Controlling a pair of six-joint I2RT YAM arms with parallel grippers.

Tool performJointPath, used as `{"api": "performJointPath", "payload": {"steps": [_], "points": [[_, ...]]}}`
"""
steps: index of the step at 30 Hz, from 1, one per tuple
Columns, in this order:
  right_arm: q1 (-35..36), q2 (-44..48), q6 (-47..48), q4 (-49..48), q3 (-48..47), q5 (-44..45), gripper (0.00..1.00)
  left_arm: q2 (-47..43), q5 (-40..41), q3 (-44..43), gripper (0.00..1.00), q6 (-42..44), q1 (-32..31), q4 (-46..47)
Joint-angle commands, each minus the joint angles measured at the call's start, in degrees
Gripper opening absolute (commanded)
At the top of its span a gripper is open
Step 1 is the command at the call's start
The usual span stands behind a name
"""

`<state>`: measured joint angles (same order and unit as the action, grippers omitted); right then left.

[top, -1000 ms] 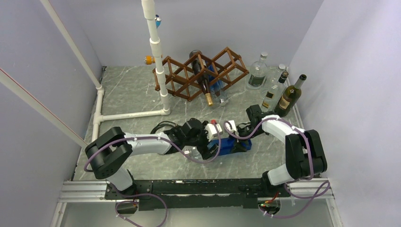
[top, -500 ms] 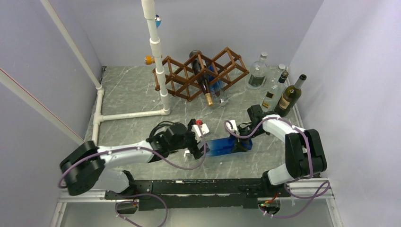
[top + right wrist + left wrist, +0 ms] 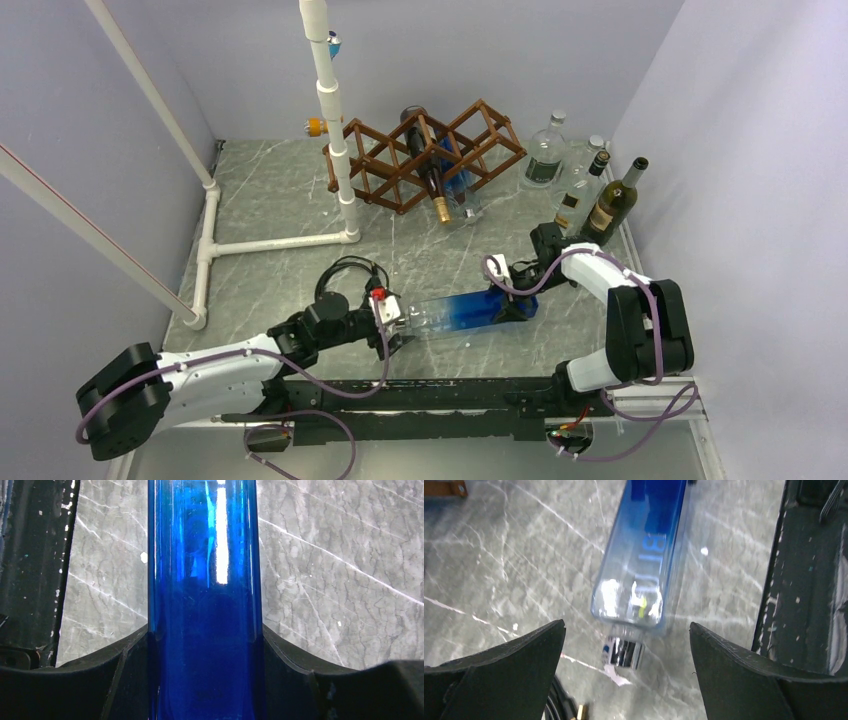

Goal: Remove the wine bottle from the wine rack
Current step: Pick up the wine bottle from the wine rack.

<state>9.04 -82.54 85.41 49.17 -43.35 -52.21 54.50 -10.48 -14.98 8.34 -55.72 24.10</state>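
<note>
The wine bottle (image 3: 465, 312) is blue glass fading to clear, and it lies on its side on the marble table, off the wine rack (image 3: 400, 165). My right gripper (image 3: 512, 300) is shut on its dark blue end; in the right wrist view both fingers press the wine bottle (image 3: 204, 580) at the right gripper (image 3: 205, 630). My left gripper (image 3: 392, 318) stands wide open just short of the capped neck. In the left wrist view the wine bottle (image 3: 644, 555) lies ahead of the left gripper (image 3: 626, 625), touching neither finger.
A dark bottle with a gold cap (image 3: 430, 178) still lies in the rack. Several upright bottles (image 3: 610, 205) stand at the back right. A white PVC pipe frame (image 3: 335, 120) rises left of the rack. A black rail (image 3: 400, 395) runs along the near edge.
My left gripper, already open, drew back to the left and toward the near edge. The right gripper kept its hold in place.
</note>
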Motion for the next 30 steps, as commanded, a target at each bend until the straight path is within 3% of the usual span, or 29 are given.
{"api": "performJointPath", "payload": {"steps": [1,6,23,30], "points": [[-0.7,2.9,4.5,3.3,-2.1,-9.9,0.0,-0.3,0.4,5.1,0.99,3.6,0.2,8.8],[-1.3,3.7,7.1,5.7,-2.4,-11.3,0.0,-4.0,1.5,10.4,1.0,5.5,0.2,15.3],[-4.4,5.5,17.9,18.3,-5.7,-21.0,0.0,-5.5,-3.5,13.9,1.0,1.0,0.2,26.9],[-4.5,4.1,24.6,27.5,-8.7,-26.8,0.0,0.3,-7.5,12.1,1.0,-2.7,0.1,36.6]]}}
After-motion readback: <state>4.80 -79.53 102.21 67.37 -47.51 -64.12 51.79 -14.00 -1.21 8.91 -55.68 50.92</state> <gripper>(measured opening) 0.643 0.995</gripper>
